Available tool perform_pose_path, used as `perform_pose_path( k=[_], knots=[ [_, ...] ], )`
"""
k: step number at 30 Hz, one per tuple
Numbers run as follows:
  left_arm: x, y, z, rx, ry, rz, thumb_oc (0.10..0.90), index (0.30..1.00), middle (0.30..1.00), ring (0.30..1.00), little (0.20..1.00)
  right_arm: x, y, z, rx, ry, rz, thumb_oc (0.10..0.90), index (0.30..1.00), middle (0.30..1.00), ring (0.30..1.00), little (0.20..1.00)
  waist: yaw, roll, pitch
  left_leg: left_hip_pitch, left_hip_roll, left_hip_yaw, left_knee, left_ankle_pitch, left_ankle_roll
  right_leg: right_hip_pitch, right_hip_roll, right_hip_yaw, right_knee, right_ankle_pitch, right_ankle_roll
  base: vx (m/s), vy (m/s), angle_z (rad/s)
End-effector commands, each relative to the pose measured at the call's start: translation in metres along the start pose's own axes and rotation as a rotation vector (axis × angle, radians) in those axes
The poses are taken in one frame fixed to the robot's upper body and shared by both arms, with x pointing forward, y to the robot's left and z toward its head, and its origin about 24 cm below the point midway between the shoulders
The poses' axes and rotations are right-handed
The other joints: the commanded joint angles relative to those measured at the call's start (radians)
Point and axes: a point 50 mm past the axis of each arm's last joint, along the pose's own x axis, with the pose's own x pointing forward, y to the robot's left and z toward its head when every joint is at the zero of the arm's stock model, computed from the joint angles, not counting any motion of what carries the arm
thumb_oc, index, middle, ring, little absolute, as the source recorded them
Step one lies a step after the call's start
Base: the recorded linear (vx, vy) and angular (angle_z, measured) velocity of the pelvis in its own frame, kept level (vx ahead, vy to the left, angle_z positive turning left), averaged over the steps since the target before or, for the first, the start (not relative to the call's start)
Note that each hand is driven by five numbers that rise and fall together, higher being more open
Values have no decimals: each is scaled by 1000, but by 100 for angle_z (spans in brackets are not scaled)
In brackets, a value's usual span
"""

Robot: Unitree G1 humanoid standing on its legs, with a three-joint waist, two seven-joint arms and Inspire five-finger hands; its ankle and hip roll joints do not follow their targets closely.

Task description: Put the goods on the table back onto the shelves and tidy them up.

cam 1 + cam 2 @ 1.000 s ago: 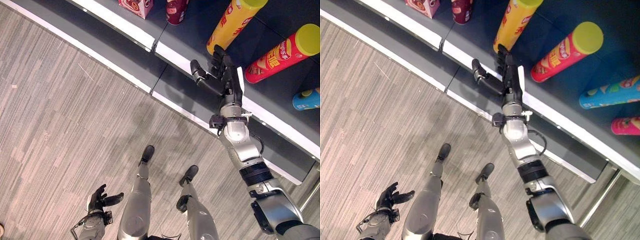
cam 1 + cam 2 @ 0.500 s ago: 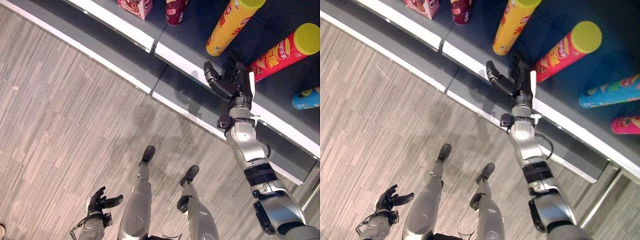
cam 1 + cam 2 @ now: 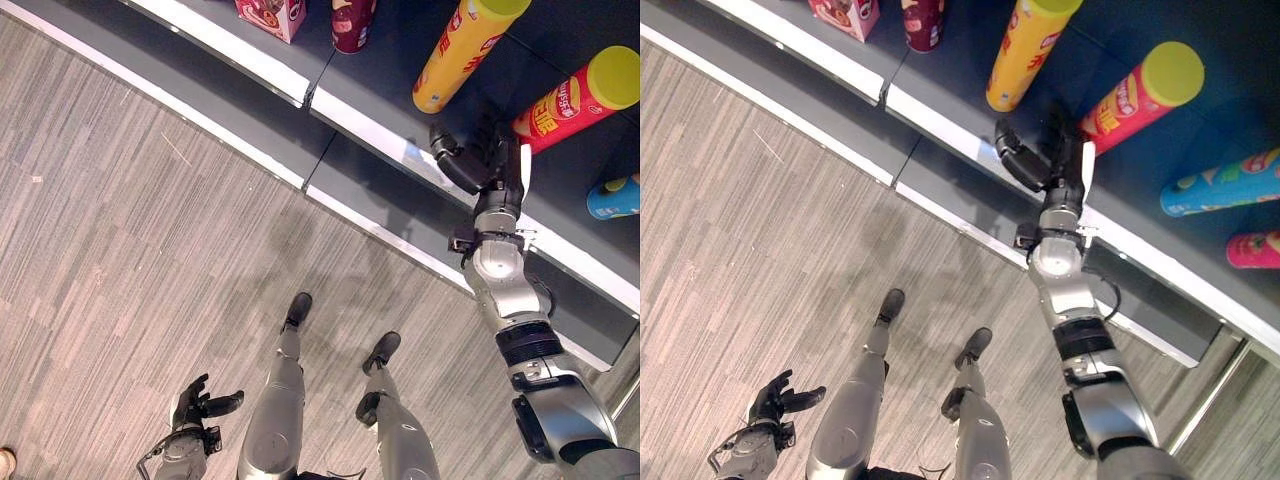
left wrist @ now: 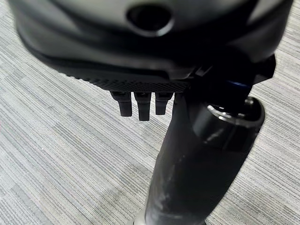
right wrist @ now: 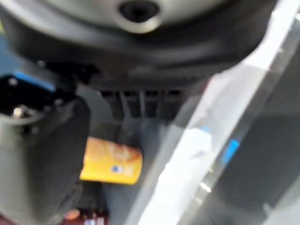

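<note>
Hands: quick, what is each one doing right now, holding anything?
Left hand: open, empty, low over the floor.
Right hand: open, holding nothing, at the shelf edge between the yellow can and red can.

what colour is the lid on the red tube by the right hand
Yellow-green lid on the red tube, clearest in the right eye view.
</note>
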Motion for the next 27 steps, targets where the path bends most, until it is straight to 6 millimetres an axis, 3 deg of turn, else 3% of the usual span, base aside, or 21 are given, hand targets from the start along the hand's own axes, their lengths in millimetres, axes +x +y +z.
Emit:
perform_pose_path(
  k=[1,11,17,27],
  knots=[
    [-4,36,-22,91,75,109,800,900,900,900,900,14,-19,32,-7,-155,-79,800,900,900,900,900,-28,-5,-51,14,22,-12,-26,-85,-4,80,-112,-22,97,-153,113,0,0,0],
    [-4,39,-24,92,89,123,800,900,900,900,900,9,-22,23,-24,-135,-95,800,900,900,900,900,-37,-3,-53,13,16,-10,-20,-90,-2,75,-112,-16,98,-152,113,0,0,0],
    [-5,26,-14,68,21,82,800,900,900,900,900,8,-28,18,-42,-118,-126,800,900,900,900,900,-41,5,-49,10,16,-6,-19,-89,0,73,-115,-14,97,-150,114,0,0,0],
    [-6,22,-10,57,-9,59,800,900,900,900,900,9,-37,16,-51,-107,-169,800,900,900,900,900,-42,12,-43,9,15,-4,-16,-90,0,71,-116,-15,98,-151,115,0,0,0]
  ],
)
